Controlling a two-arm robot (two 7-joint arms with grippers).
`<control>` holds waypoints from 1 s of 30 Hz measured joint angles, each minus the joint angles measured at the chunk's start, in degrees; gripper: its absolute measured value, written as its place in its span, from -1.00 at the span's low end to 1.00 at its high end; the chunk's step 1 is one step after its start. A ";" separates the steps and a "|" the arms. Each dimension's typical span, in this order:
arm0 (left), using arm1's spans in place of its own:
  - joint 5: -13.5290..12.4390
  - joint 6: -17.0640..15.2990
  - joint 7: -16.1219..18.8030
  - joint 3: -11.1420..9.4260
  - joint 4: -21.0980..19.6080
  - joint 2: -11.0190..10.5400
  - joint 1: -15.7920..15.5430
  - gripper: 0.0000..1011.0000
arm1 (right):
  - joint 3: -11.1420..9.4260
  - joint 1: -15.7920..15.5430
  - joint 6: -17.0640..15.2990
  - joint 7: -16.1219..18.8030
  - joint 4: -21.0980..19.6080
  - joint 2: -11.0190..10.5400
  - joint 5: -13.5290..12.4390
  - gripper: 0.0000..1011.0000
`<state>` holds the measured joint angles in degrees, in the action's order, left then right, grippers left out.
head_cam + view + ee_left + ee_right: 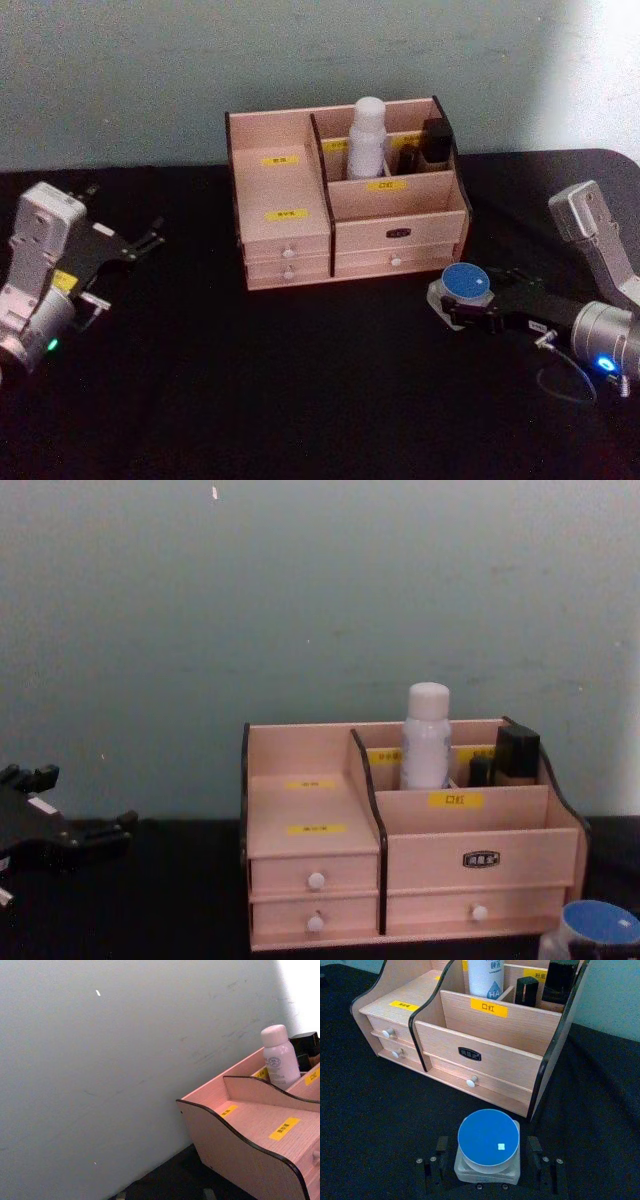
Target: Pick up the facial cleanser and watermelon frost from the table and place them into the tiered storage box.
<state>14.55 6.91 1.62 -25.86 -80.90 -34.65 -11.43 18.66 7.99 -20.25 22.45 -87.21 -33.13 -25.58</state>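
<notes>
Blue-lidded and squat, the watermelon frost (487, 1137) sits at the lower right of the head view, just in front of the tiered storage box (400, 233) and off its right corner; the right end effector (470, 305) is round it, a finger on each side, not yet pinching the jar low over the black desk (300, 380). The facial cleanser (367, 140), a white bottle, stands upright in a rear compartment of the box's right half, beside a dark bottle (436, 143); so that half of the job looks done. At the far left of the head view the left end effector (140, 238) hangs idle with its fingers spread, well apart from everything.

To my eye the step in hand is the grasp of the second item. What comes next, I'd judge, is a lift high enough to clear the front wall of the box, a carry toward the upper middle of the frame, and a release over an open compartment; the wide front one on the right half looks the easiest, being nearest and free of the bottles.
</notes>
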 joint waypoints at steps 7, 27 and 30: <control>0.00 0.00 0.00 0.00 0.00 0.00 0.00 0.98 | -0.02 0.00 0.03 0.00 -0.03 0.00 0.01 0.98; 0.00 0.00 0.00 0.00 0.00 0.00 0.00 0.98 | -0.02 0.00 0.09 0.00 -0.06 0.00 0.04 0.40; 0.00 0.00 0.00 0.00 0.00 0.00 0.00 0.98 | -0.02 0.00 0.09 0.00 -0.06 0.00 0.04 0.40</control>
<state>14.55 6.91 1.62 -25.86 -80.90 -34.65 -11.43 18.64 7.99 -20.16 22.45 -87.27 -33.13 -25.55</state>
